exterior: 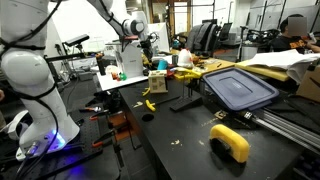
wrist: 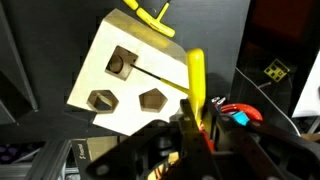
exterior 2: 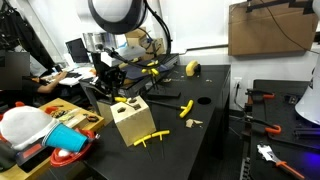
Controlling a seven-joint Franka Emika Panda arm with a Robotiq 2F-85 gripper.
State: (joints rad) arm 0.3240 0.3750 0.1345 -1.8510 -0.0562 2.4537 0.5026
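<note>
**Gripper clamped on a yellow hex key beside the wooden block**

In the wrist view the gripper (wrist: 195, 128) is closed on a yellow T-handled hex key; its handle stands up from between the jaws, its free end reaching over the wooden block (wrist: 125, 90) to the square hole in the picture, though whether it touches the block cannot be told. The block's facing side shows three shaped holes; yellow T-handled keys lie on the table past its far edge. Just right of the gripper sits a red-and-blue object (wrist: 238, 113), too blurred to identify.

In an exterior view the block (exterior 2: 132, 122) stands on the black table (exterior 2: 215, 150), with the arm over it from behind; a loose yellow piece (exterior 2: 150, 138) leans at its front – touching or just beside it – and another yellow part (exterior 2: 185, 108) lies apart to the side. Near the table's corner sits a blue cup (exterior 2: 68, 156); a cardboard box (exterior 2: 270, 30) stands well behind.
</note>
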